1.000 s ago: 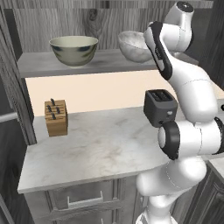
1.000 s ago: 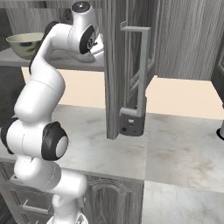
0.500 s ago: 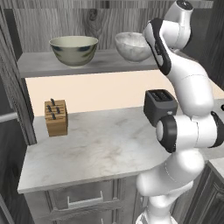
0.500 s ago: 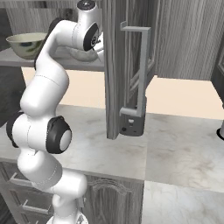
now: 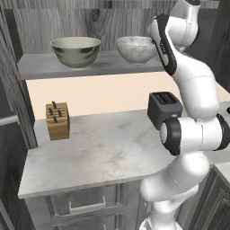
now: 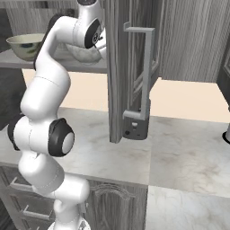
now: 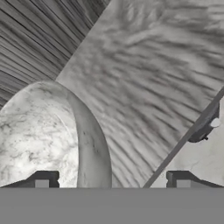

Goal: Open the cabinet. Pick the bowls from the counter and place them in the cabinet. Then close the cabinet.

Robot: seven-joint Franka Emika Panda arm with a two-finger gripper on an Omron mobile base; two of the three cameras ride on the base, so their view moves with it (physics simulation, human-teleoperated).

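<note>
Two bowls sit on the cabinet [image 5: 90,65] shelf: the beige-olive bowl [image 5: 75,51] at left, the marbled bowl [image 5: 135,48] at right. Your gripper [image 7: 111,180] has its jaws spread wide, straddling the marbled bowl's rim without clamping it.

knife block [image 5: 57,121]: wooden, upright, left rear of desk, near wall | toaster [image 5: 164,108]: dark, right rear of desk, well apart from block

Grey wood-grain cabinet [image 5: 90,65], marbled stone-look bowl [image 5: 136,48], glossy olive bowl [image 5: 75,51], veined marble-look counter [image 5: 103,152]
</note>
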